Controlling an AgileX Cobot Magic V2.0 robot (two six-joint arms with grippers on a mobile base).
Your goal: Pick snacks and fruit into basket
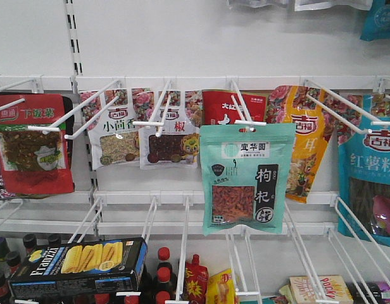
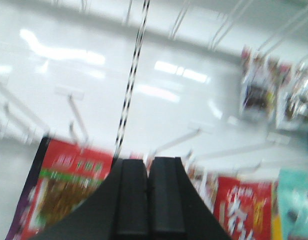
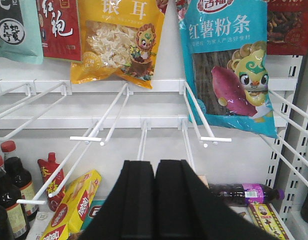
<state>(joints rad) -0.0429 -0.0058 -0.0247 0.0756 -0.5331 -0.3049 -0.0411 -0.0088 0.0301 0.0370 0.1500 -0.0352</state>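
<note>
A mint-green pouch (image 1: 247, 177) with a window of dried red berries hangs on a white peg at the middle of the front view; its edge shows in the left wrist view (image 2: 297, 205) and its corner in the right wrist view (image 3: 16, 30). A black-and-blue corn box (image 1: 78, 267) sits on the lower shelf at left. My left gripper (image 2: 148, 165) is shut and empty, in front of a red pouch (image 2: 64, 192), in a blurred view. My right gripper (image 3: 156, 167) is shut and empty, below the hanging bags. The fruit and the basket are out of view.
White peg hooks (image 1: 94, 104) jut out from the back wall. An orange-yellow pouch (image 3: 119, 40) and a blue sweet-potato noodle bag (image 3: 229, 65) hang at right. Dark sauce bottles (image 3: 11, 192), a yellow wafer box (image 3: 76, 205) and a purple-labelled bottle (image 3: 246, 192) lie on the lower shelf.
</note>
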